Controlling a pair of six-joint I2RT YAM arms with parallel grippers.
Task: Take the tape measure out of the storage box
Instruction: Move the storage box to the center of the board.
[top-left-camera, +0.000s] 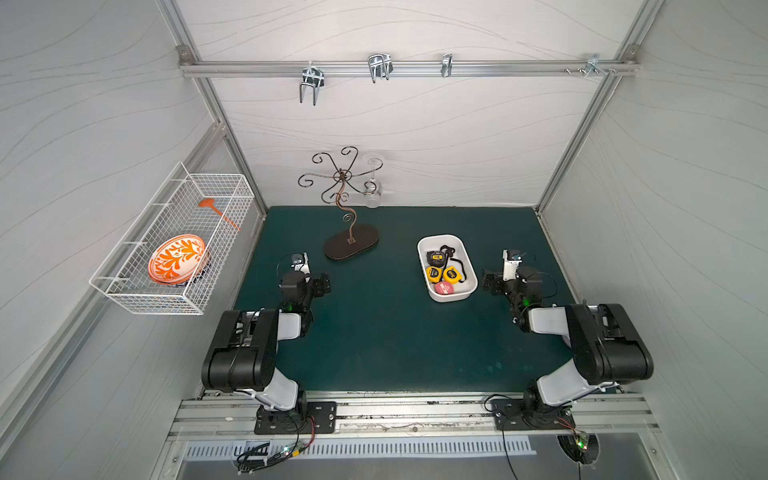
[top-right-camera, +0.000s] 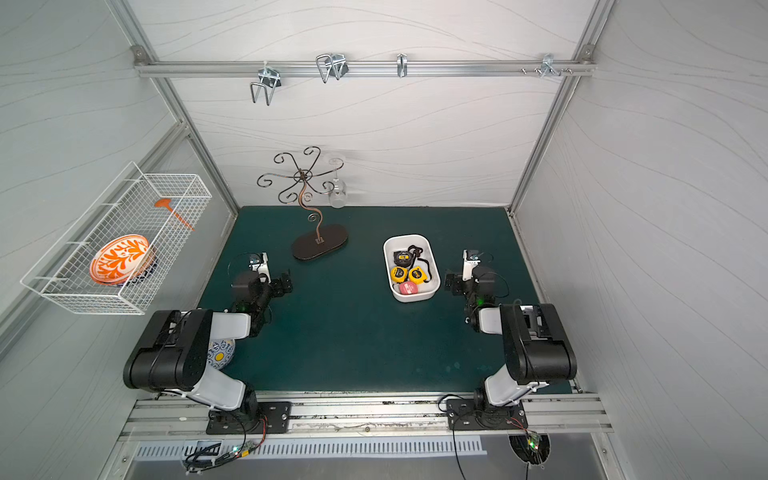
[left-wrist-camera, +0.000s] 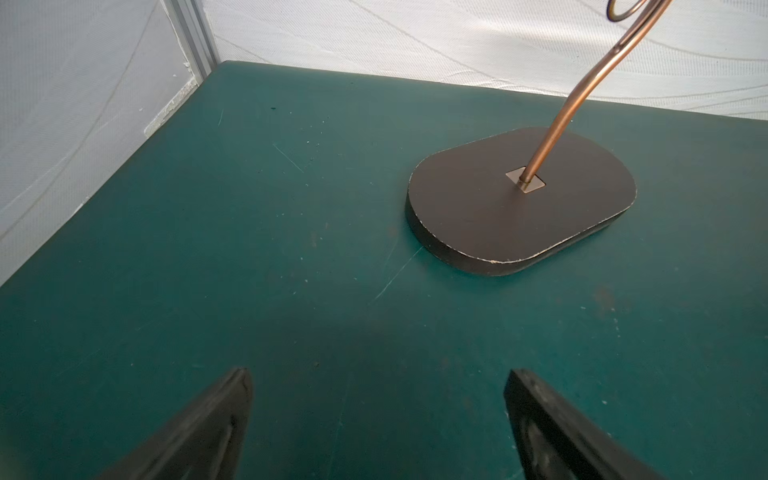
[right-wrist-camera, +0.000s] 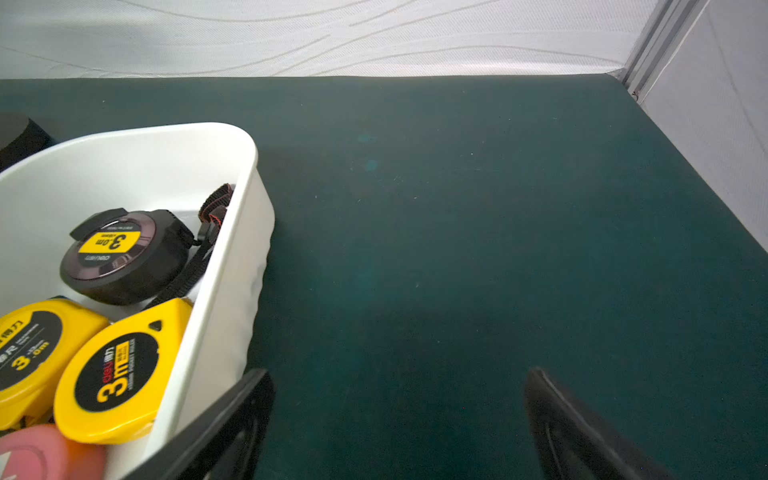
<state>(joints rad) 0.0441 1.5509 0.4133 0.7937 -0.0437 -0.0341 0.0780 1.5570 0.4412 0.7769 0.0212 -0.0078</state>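
White storage box (top-left-camera: 434, 244) sits on the green mat (top-left-camera: 374, 332), right of centre in both top views, long side running up-down the frame. Inside it: black tape measure (top-left-camera: 436, 258) toward the box's upper end w/ its black strap (top-left-camera: 460, 266) curling along the box's right side, two yellow tape measures (top-left-camera: 433, 273) side by side just below it, and a pink round case (top-left-camera: 444, 287) at the lower end. Right gripper (top-left-camera: 491, 285) hangs just right of the box, level w/ its lower half, fingers spread wide, holding nothing. In the right wrist view one finger (right-wrist-camera: 241, 415) is right beside the box's outer wall; can't tell if it touches. Left gripper (top-left-camera: 321, 286) is left of centre, well apart from the box, fingers likewise wide apart w/ nothing b/w them, near the dark oval base (top-left-camera: 351, 245) of a scrolled wire stand. White wire basket (top-left-camera: 174, 291) on the left wall holds an orange-patterned plate (top-left-camera: 176, 259).
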